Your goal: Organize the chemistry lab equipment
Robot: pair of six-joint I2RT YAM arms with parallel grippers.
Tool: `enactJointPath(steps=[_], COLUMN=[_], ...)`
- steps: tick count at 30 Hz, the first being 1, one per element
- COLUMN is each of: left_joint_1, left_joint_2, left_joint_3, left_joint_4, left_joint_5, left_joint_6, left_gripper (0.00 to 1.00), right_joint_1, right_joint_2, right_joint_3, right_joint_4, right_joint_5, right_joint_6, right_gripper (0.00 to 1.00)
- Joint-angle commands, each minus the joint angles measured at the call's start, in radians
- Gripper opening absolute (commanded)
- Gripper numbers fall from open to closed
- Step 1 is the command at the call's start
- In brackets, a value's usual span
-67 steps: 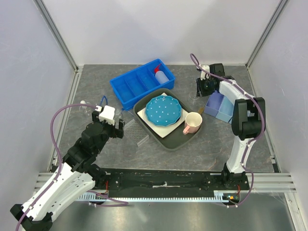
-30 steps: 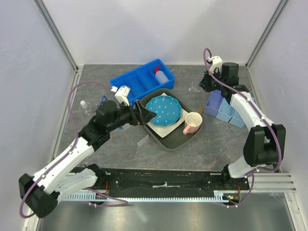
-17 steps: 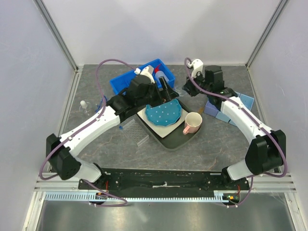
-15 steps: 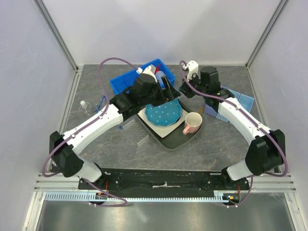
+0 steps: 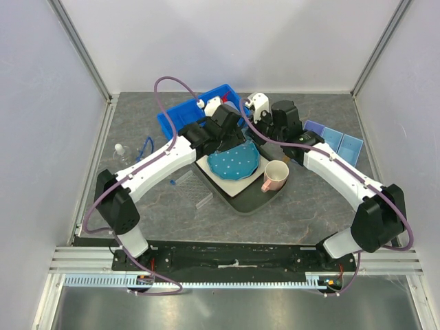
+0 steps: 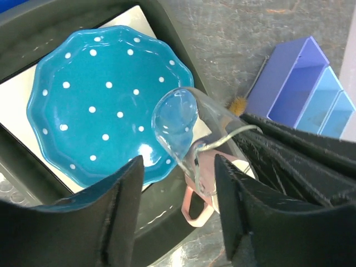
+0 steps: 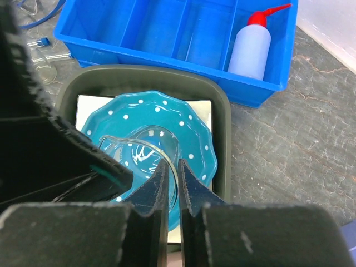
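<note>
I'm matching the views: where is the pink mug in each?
Top: mug right of the plate, mid-picture.
Left wrist: mug bottom centre, partly behind the beaker.
Right wrist: not in view.
Shared landmark: the plate, in all three.

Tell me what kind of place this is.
Probably a walled robot test cell staged as a chemistry bench: aluminium frame posts, a blue bin holding a squeeze bottle, a clear beaker over a dotted plate.

Grey table (image 5: 309, 206) — tray (image 5: 242, 203), blue bin (image 5: 172, 120), rack (image 5: 205, 200)
</note>
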Motion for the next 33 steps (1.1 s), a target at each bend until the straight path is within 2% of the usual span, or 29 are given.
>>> enactJointPath(steps=[1,2,5,9,11,15,18,28,33], left_joint_1=[-0.009,-0.011,-0.017,-0.025,-0.026,-0.026,-0.026,0.0,0.038], left_joint_2=[0.032,0.044,0.059,0.072,0.075,0.081,0.079,0.024,-0.046], left_joint_3=[0.078,0.083,0.101,0.109,0.112,0.111,0.109,0.017,-0.09], left_joint_4=[-0.044,-0.044,-0.044,-0.042,-0.042,-0.036,-0.029,0.099,0.195], left_joint_5=[-0.115,-0.118,-0.135,-0.15,-0.144,-0.129,-0.127,-0.029,0.031], left_joint_6=[-0.027,-0.024,-0.001,0.037,0.054,0.106,0.14,0.233,0.269], left_gripper=[0.57,0.57,0.46,0.26,0.25,0.09,0.03,0.02,0.02], right_joint_1=[0.019,0.022,0.025,0.028,0.031,0.032,0.034,0.037,0.037], right_joint_2=[-0.005,-0.003,0.0,-0.003,-0.002,0.003,0.003,0.009,0.005], right_joint_3=[0.006,0.006,0.004,0.004,0.003,0.001,0.0,-0.003,-0.005], right_joint_4=[0.027,0.027,0.027,0.027,0.029,0.029,0.03,0.027,0.021], right_joint_5=[0.025,0.026,0.028,0.028,0.02,-0.026,-0.052,-0.188,-0.233], right_joint_6=[-0.01,-0.01,-0.011,-0.01,-0.013,-0.001,0.009,0.018,0.009], right_gripper=[0.11,0.12,0.12,0.12,0.13,0.14,0.15,0.2,0.3])
